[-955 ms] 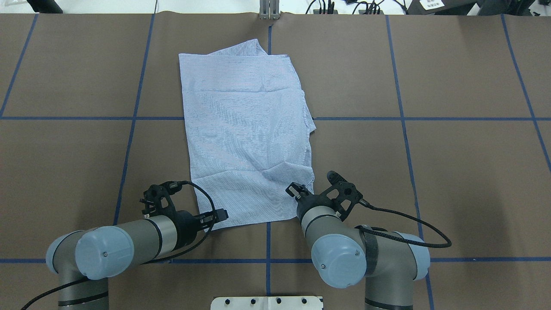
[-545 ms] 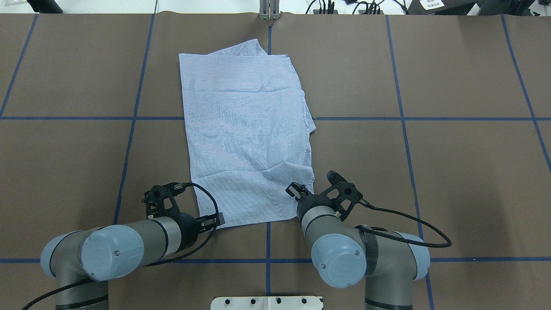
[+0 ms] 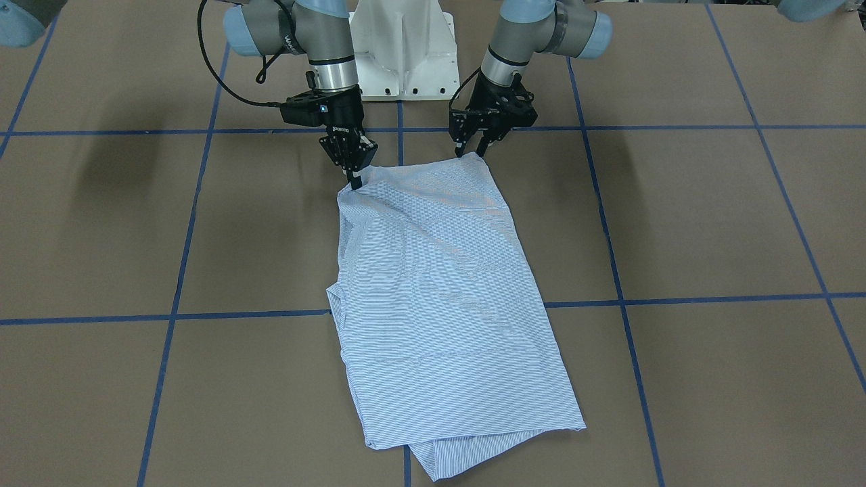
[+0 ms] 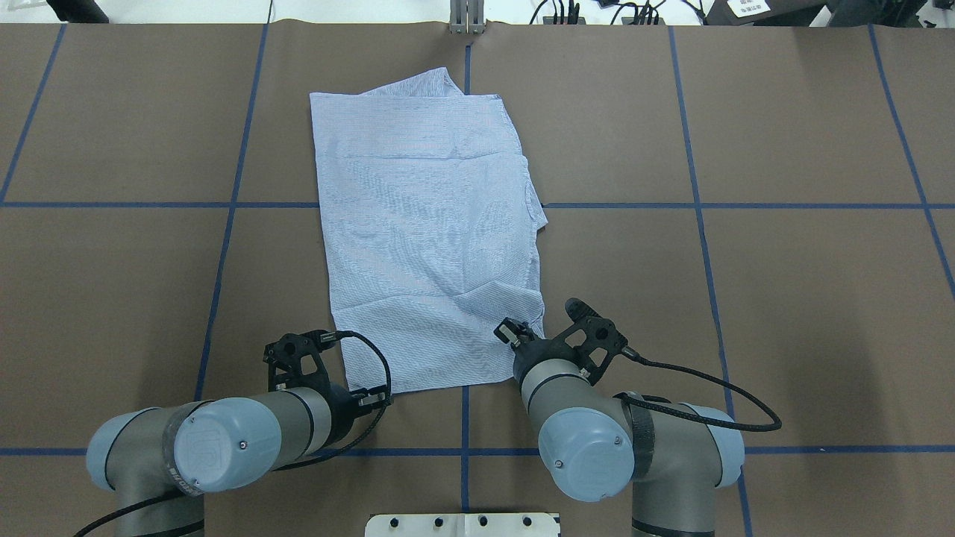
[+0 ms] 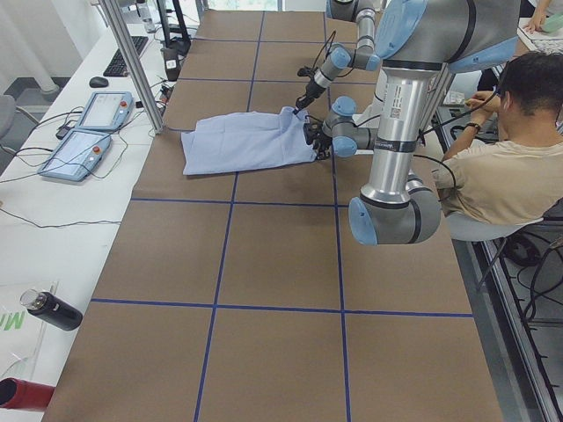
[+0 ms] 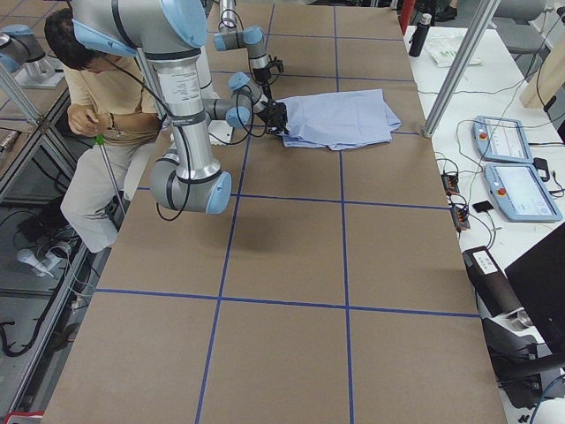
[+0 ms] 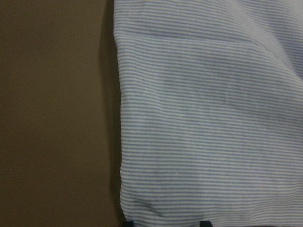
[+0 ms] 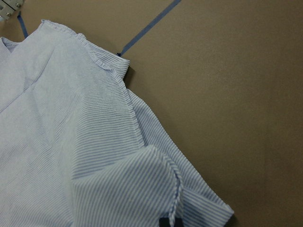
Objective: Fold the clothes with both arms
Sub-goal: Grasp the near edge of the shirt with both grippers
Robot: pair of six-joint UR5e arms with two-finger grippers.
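This soft, light shirt [image 4: 429,239] likely sags when lifted, so grip its near corners: right gripper [image 3: 355,180] pinches one, left gripper [image 3: 473,152] spreads wide at the other.

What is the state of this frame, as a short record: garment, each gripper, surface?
garment: striped shirt, folded into a long panel, lying mostly flat
right gripper: fingers together, pinching one near corner of the shirt, with the cloth slightly peaked there
left gripper: open, fingers either side of the other near corner, not yet closed
surface: brown table with blue tape lines
next fold: not yet made
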